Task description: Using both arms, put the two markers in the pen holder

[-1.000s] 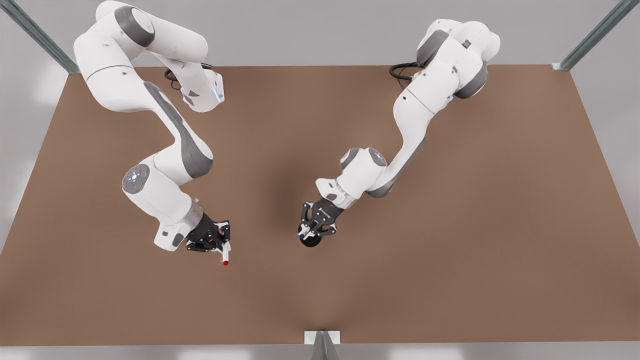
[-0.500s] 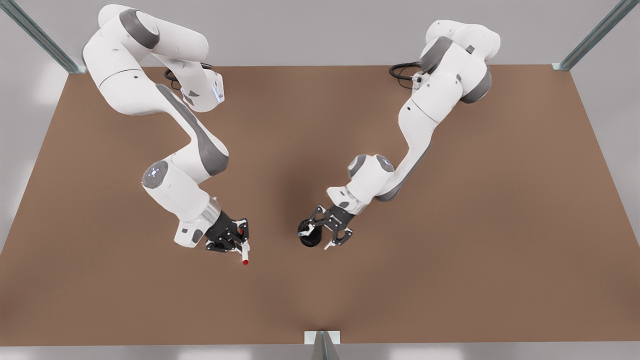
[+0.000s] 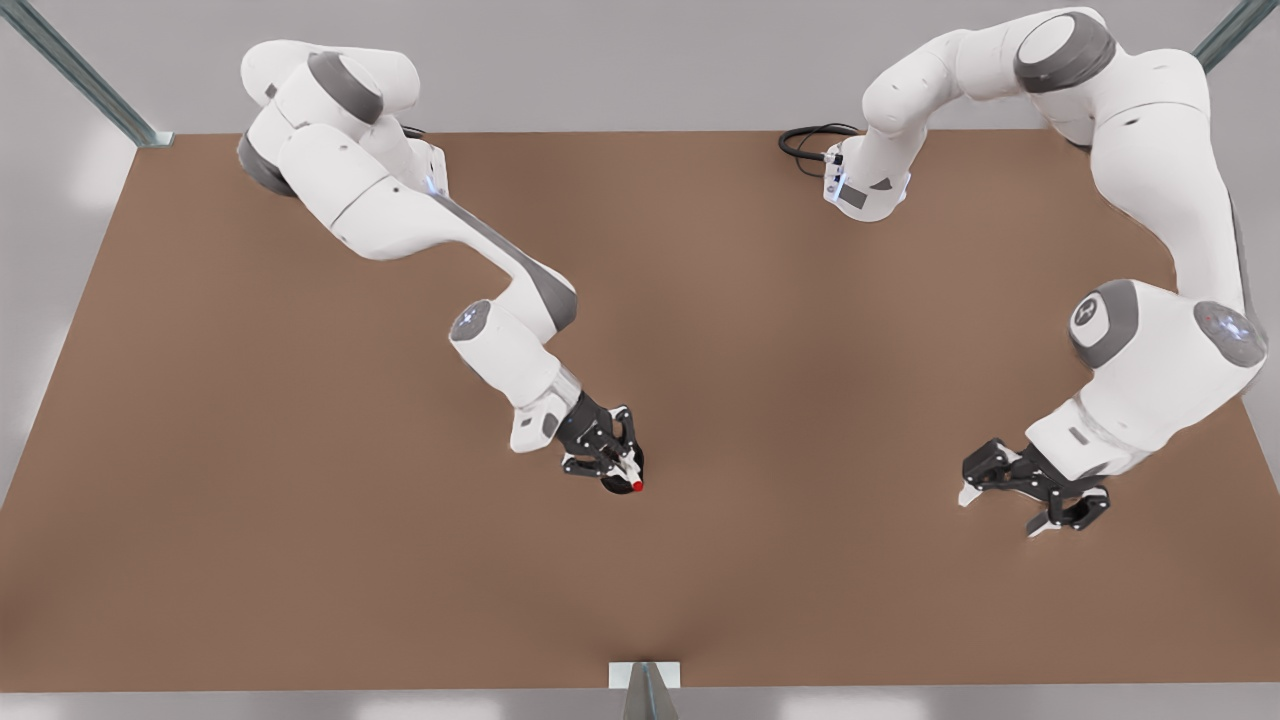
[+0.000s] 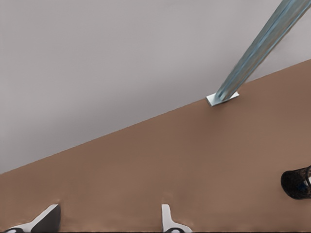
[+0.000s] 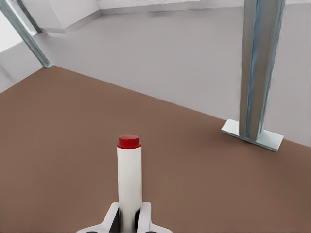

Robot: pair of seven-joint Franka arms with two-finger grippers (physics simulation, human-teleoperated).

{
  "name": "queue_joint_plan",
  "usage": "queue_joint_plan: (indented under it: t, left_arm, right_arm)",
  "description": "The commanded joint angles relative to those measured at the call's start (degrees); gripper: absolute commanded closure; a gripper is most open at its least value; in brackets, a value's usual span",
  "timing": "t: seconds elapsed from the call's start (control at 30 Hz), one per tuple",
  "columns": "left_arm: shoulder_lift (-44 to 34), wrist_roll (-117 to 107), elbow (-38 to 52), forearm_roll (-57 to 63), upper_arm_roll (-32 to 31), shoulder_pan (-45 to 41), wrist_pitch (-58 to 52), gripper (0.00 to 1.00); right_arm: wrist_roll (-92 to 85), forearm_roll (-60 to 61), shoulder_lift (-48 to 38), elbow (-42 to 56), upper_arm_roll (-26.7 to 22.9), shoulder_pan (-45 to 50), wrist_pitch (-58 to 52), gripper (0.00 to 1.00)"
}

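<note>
My right gripper (image 3: 618,468) is on the front view's left arm and is shut on the red-capped marker (image 3: 633,482). It holds the marker directly over the black pen holder (image 3: 607,488), which it mostly hides. In the right wrist view the white barrel of the red-capped marker (image 5: 129,174) stands up between the fingers of the right gripper (image 5: 129,221). My left gripper (image 3: 1000,513) hangs open far off at the front view's right. In its own wrist view the left gripper (image 4: 108,221) is empty. That view also shows the pen holder (image 4: 296,185) with a bit of blue marker (image 4: 307,182) inside.
The brown table (image 3: 300,560) is bare around both grippers. A metal post and foot plate (image 3: 645,688) stand at the near edge, close to the pen holder. Further frame posts (image 3: 80,75) rise at the far corners. A black cable (image 3: 805,140) lies by an arm base.
The right gripper carried the red marker toward the front view's right, to above the pen holder. The left gripper opened at the holder, leaving the blue marker, and swung far to the front view's right.
</note>
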Motion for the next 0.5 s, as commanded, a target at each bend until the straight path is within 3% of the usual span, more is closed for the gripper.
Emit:
queue_joint_plan:
  t: [0.0,0.07,0.1,0.13,0.23,0.47]
  left_arm:
    - [-4.38,-14.7,0.58,3.9,1.0,-0.39,-33.13,0.0]
    - [-19.34,-14.09,-0.56,-24.22,42.3,-25.78,-28.56,0.0]
    - [-25.4,-13.03,-6.97,-25.73,51.18,-33.43,-24.26,0.0]
    - [-31.1,-12.86,-14.59,-29.05,55.83,-36.42,-18.3,0.0]
    - [-33.94,-13.03,-17.62,-30.38,56.73,-36.52,-17.48,0.0]
    - [-29.72,-12.86,-16.47,-30.47,56.55,-36.43,-17.57,0.0]
  right_arm:
    - [3.27,-0.46,0.28,-1.6,-1.32,0.96,15.23,0.72]
    - [3.18,-4.06,3.36,-2.92,-2.99,1.57,20.33,0.72]
    - [3.27,-5.03,3.45,-3.45,-3.51,1.48,20.95,0.72]
    - [3.27,-5.03,3.45,-4.32,-3.69,1.57,22.44,0.72]
    - [3.27,-5.11,3.62,-5.29,-4.22,2.18,24.03,0.71]
    - [3.27,-7.84,4.59,-8.37,-5.89,1.92,27.54,0.64]
